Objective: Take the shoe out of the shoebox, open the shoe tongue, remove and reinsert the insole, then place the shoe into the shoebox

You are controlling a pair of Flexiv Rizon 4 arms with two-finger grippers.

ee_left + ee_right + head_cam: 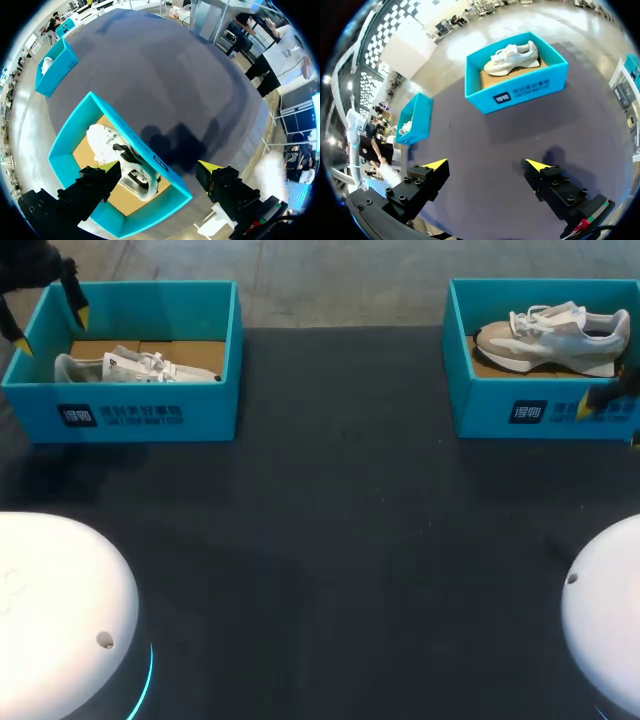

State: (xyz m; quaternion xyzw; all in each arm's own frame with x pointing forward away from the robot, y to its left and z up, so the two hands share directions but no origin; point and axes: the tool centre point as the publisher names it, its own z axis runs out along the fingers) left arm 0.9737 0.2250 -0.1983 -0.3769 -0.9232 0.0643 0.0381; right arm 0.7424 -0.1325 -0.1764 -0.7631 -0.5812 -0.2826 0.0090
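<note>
On dark table point(330, 540): left shoebox point(212, 410), white shoe point(140, 367) inside; right shoebox point(482, 410), beige shoe point(555, 335) inside; left gripper point(159, 169), right gripper point(486, 164) splayed.

- Left arm point(28, 268) comes in at the far left corner; left gripper point(160, 169) points downward, its yellow-tipped fingers point(108, 166) spread wide.
- Right gripper point(486, 165) sits at the far right edge, tilted forward, fingers point(536, 165) likewise wide apart.

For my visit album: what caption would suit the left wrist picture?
Open left end effector poised above a white shoe lying in its blue shoebox.
</note>
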